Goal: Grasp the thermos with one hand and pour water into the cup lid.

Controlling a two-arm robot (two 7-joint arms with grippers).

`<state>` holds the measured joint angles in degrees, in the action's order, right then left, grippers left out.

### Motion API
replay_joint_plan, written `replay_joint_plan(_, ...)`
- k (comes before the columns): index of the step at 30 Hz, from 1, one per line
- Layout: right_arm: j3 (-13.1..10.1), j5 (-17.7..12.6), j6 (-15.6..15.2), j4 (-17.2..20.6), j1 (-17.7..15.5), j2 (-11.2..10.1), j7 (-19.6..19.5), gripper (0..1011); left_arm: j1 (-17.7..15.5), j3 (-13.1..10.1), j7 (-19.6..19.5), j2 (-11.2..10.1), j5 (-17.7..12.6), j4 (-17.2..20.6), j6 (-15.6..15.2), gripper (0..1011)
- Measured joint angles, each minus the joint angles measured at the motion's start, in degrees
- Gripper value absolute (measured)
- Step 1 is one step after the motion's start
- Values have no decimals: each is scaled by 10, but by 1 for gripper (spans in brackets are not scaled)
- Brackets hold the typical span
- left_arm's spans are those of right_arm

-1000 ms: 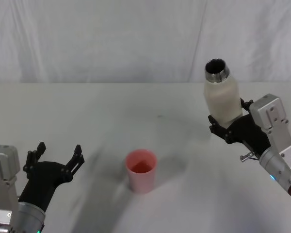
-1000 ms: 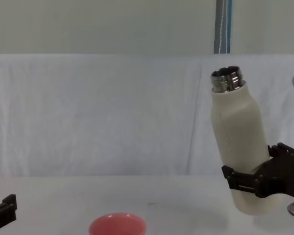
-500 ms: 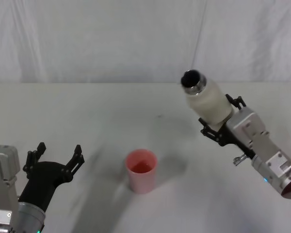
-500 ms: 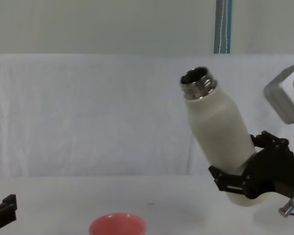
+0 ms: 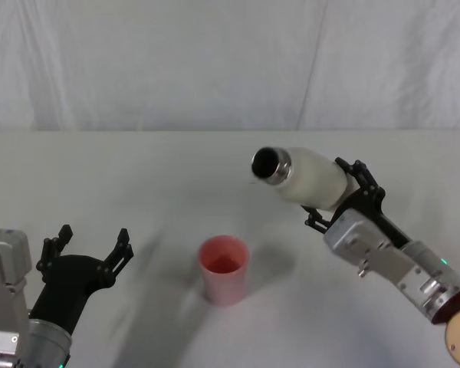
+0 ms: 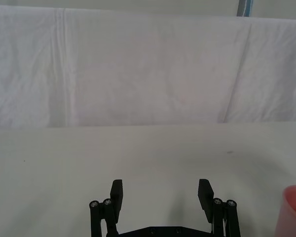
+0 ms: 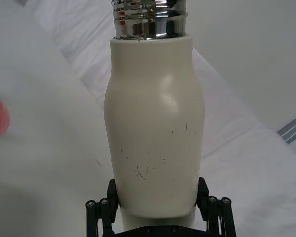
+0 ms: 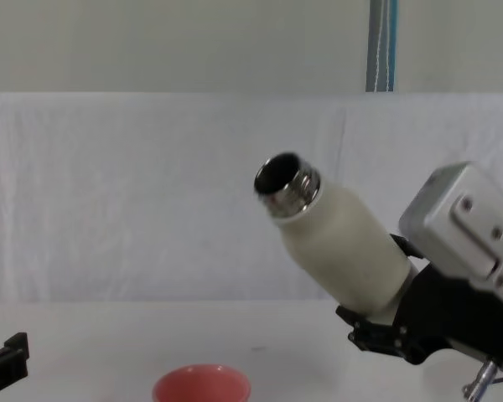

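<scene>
I have the thermos [image 5: 310, 178] clamped near its base in my right gripper [image 5: 345, 201], fingers closed on either side of the cream body, lifted clear of the white table [image 5: 138, 184]. I grip low so the shoulders and the steel neck [image 5: 272, 164] stay free to reach out ahead of my wrist. In the right wrist view the bottle [image 7: 153, 123] runs straight away from the jaws, neck farthest from me.

The thermos is leaning well over. Its long axis runs from my gripper on the right toward my left, with the open mouth [image 8: 278, 174] still raised above the base in the chest view, so I judge that no water is leaving it yet. The mouth points leftward, toward the side where the pink cup lid stands upright on the table, nearer to me and apart from the neck. I judge the mouth must come over that rim and dip further.

My left gripper [image 5: 84, 247] hovers low at the left, fingers spread, holding nothing
</scene>
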<state>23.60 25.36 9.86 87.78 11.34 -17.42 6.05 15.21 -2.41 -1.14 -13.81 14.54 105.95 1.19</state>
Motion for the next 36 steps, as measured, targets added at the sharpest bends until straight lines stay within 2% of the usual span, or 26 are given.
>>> replay_joint_plan(1,4,19,2,-3,0,-2,-10,952,0,0,0,0,0,0,0,1001)
replay_joint_plan(4,10,50,4,-9,0,-5,-27,952,0,0,0,0,0,0,0,1001)
replay_joint_plan(11,23,99,8,-21,4,-9,-50,952,0,0,0,0,0,0,0,1001)
replay_joint_plan(30,44,169,7,-39,19,-19,-89,952,0,0,0,0,0,0,0,1001)
replay_joint_plan(36,56,197,1,-45,27,-31,-93,952,0,0,0,0,0,0,0,1001)
